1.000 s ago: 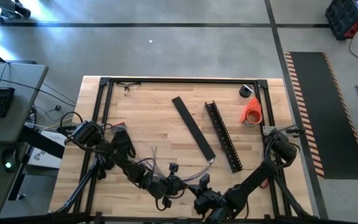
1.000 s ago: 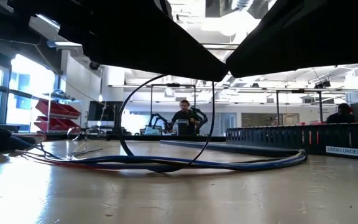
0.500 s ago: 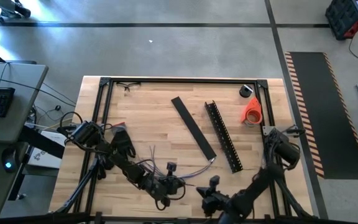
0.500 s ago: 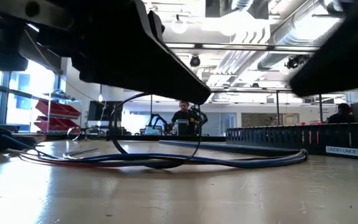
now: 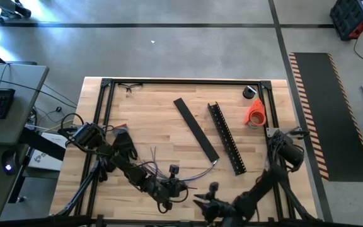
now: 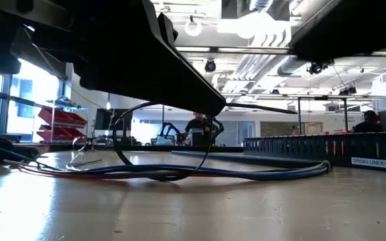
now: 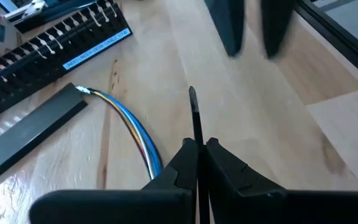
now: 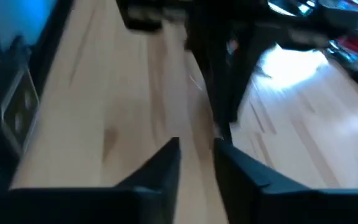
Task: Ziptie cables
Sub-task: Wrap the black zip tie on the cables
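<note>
- The left gripper (image 7: 197,155) is near the front edge of the wooden table (image 5: 156,120), a little left of the middle. Its two fingers (image 7: 180,163) are pressed together on a thin black zip tie (image 7: 194,112), whose free end sticks out forward past the fingertips.
- In the low view the zip tie makes a dark loop (image 6: 159,144) that stands up from the table and goes around the cables.
- The cables (image 5: 197,174) lie on the table near the front, just beside the left gripper. They are a thin bundle that curves to the right and ends close to the lower end of the flat black strip (image 5: 195,128).
- In the left wrist view the cables (image 7: 132,127) show blue, yellow and whitish wires, and their end touches the corner of the flat strip (image 7: 30,127).
- The right gripper (image 8: 196,158) is at the front edge of the table, to the right of the left gripper and apart from it. Its fingers stand a narrow gap apart, and nothing is seen between them.
- The long black slotted channel bar (image 5: 226,137) lies right of the flat strip, almost parallel with it.
- An orange roll (image 5: 255,112) stands near the right side of the black frame (image 5: 181,81) that runs around the table.
- In the low view a person (image 6: 198,127) is far behind the table, in the room.
</note>
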`<state>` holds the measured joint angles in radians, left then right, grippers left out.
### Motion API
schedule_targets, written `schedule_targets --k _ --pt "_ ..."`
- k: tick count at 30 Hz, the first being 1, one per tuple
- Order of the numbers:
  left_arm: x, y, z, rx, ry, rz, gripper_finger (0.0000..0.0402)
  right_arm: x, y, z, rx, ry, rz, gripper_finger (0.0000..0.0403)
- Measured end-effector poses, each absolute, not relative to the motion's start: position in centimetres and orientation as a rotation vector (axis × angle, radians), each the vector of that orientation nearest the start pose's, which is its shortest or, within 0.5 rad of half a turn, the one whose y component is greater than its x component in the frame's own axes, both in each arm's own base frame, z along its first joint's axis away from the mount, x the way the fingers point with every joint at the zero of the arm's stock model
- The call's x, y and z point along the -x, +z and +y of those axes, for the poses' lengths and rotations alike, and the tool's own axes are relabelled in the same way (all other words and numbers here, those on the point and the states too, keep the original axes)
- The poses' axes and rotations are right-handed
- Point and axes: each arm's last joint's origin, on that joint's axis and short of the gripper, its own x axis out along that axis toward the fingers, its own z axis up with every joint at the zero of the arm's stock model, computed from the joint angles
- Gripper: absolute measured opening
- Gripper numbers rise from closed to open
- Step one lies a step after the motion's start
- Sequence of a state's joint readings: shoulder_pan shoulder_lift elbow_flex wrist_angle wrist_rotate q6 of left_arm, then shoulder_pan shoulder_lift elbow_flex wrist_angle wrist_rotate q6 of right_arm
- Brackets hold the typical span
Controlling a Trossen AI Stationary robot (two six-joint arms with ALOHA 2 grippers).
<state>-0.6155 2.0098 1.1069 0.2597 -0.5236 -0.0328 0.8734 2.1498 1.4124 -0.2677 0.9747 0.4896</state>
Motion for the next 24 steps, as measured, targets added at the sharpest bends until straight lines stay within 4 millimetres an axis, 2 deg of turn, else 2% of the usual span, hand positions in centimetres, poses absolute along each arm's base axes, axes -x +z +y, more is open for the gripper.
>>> schedule_targets --k 4,8,13,21,24 --pt "-33.9 13.1 -22.3 -0.316 -0.098 0.546 0.0000 -32.0 13.3 29.5 0.341 -0.183 0.620 0.0144" --pt "-33.9 13.1 -22.3 -0.317 -0.098 0.546 0.0000 -33.4 13.0 27.7 0.330 -0.210 0.668 0.0159" --pt "-33.9 13.1 -22.3 -0.318 -0.098 0.546 0.0000 -33.6 12.9 27.4 0.338 -0.202 0.690 0.0121" --pt "-33.9 13.1 -22.3 -0.318 -0.096 0.546 0.0001 -33.3 12.7 27.2 0.355 -0.196 0.724 0.0015" --pt "-33.9 13.1 -22.3 -0.318 -0.096 0.545 0.0001 -33.1 12.7 27.4 0.368 -0.206 0.715 0.0004"
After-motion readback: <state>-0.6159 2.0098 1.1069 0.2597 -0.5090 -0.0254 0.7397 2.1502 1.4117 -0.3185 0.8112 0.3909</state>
